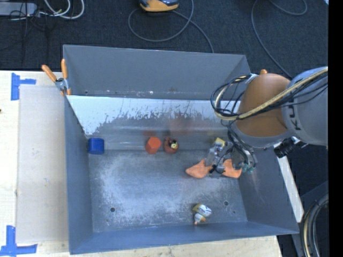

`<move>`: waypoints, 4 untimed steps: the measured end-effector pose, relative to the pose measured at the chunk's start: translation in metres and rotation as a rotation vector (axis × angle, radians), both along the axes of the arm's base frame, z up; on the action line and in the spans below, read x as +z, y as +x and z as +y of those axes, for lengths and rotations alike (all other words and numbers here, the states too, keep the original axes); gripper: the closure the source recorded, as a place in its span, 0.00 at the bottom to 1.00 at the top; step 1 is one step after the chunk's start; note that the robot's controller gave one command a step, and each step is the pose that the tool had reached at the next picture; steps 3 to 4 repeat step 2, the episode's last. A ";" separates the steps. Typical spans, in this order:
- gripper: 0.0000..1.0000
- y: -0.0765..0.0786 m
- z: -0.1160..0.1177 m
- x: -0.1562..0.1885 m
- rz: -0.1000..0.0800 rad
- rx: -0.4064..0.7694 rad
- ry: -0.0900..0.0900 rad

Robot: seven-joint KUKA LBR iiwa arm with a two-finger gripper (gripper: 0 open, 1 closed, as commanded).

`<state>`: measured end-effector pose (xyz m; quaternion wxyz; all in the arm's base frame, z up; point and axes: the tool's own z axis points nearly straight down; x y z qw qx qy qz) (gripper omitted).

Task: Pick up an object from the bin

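My gripper (218,164) is low at the right side of the bin, its two orange fingers spread open. A small yellow and grey thing (219,143) lies just behind the gripper, near the back wall.
A small white and yellow object (201,212) rests near the bin's front wall. Along the back wall sit an orange round block (153,144), a reddish-brown ball with a dark spot (171,145) and a blue cube (96,145) at the far left. The arm enters from the right.
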<state>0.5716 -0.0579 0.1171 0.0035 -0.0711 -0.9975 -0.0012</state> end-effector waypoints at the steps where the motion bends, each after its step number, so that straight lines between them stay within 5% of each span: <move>1: 1.00 0.026 -0.021 0.033 -0.013 0.006 -0.002; 2: 1.00 0.012 -0.011 0.087 0.001 0.008 0.000; 4: 1.00 0.012 -0.011 0.087 0.001 0.008 0.000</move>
